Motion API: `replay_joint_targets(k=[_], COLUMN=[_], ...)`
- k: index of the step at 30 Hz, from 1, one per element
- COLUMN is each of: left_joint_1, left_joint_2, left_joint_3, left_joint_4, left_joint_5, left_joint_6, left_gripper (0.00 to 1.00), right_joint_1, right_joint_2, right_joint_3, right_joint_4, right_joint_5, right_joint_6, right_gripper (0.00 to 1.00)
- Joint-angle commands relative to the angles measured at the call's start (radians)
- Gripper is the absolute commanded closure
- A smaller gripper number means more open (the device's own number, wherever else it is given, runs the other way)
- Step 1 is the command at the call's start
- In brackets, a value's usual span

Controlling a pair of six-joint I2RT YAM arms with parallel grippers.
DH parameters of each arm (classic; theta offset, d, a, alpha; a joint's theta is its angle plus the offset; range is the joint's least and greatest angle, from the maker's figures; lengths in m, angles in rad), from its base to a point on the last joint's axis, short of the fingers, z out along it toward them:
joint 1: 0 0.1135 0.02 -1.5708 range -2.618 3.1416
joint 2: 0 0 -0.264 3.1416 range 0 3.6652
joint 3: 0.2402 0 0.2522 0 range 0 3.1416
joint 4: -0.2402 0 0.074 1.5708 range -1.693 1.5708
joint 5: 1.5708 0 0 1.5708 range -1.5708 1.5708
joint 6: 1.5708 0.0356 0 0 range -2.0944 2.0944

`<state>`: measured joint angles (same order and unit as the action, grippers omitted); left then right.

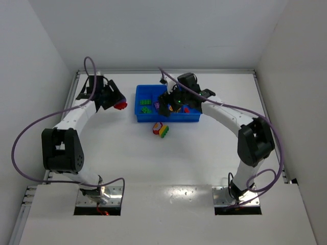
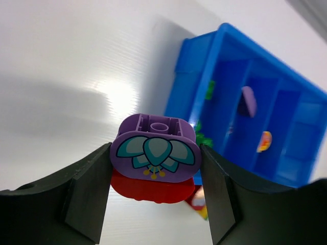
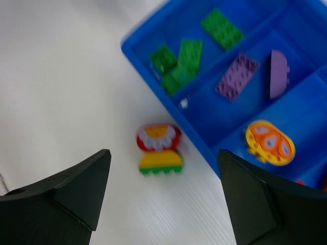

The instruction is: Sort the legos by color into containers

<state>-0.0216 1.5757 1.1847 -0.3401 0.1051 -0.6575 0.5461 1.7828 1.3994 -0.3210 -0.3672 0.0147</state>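
Observation:
My left gripper [image 2: 156,171] is shut on a stacked purple and red lego [image 2: 155,153], held above the table left of the blue tray [image 2: 196,71]; it shows in the top view as a red spot [image 1: 120,105]. My right gripper [image 3: 161,189] is open and empty, over the tray's front edge [image 1: 168,120]. Below it, a red, yellow and green lego stack [image 3: 158,149] lies on the table just outside the tray, also seen from above [image 1: 161,129]. The tray [image 3: 153,30] holds green legos [image 3: 179,58], purple legos [image 3: 237,76] and a yellow piece [image 3: 270,143].
White walls enclose the table on three sides. Purple cables loop from both arms. The left arm's base plate [image 1: 99,196] and the right arm's base plate [image 1: 236,198] sit at the near edge.

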Motion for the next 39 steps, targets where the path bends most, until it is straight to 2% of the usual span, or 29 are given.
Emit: replay_joint_targets(k=[1, 2, 7, 12, 20, 28, 39], left_joint_1=[0.025, 0.025, 0.034, 0.043, 0.034, 0.025, -0.014], left_joint_2=[-0.016, -0.016, -0.025, -0.034, -0.063, -0.072, -0.083], left_joint_3=[0.046, 0.055, 0.093, 0.093, 0.093, 0.084, 0.062], left_joint_4=[0.019, 0.03, 0.039, 0.059, 0.069, 0.087, 0.107], left_joint_5=[0.082, 0.091, 0.116, 0.146, 0.156, 0.179, 0.22], left_joint_6=[-0.201, -0.232, -0.287, -0.321, -0.321, -0.321, -0.311], left_gripper=[0.76, 0.76, 0.76, 0.77, 0.82, 0.82, 0.82], right_joint_1=[0.021, 0.031, 0.049, 0.058, 0.087, 0.118, 0.149], right_joint_2=[-0.042, -0.025, 0.067, 0.125, 0.213, 0.257, 0.331], right_joint_3=[-0.019, 0.001, 0.064, 0.099, 0.2, 0.247, 0.308], right_joint_4=[0.314, 0.379, 0.448, 0.502, 0.479, 0.513, 0.491], right_joint_5=[-0.021, -0.021, -0.07, -0.07, -0.048, -0.107, -0.079], right_joint_6=[0.292, 0.376, 0.594, 0.749, 0.817, 0.806, 0.755], right_gripper=[0.15, 0.15, 0.16, 0.23, 0.23, 0.23, 0.17])
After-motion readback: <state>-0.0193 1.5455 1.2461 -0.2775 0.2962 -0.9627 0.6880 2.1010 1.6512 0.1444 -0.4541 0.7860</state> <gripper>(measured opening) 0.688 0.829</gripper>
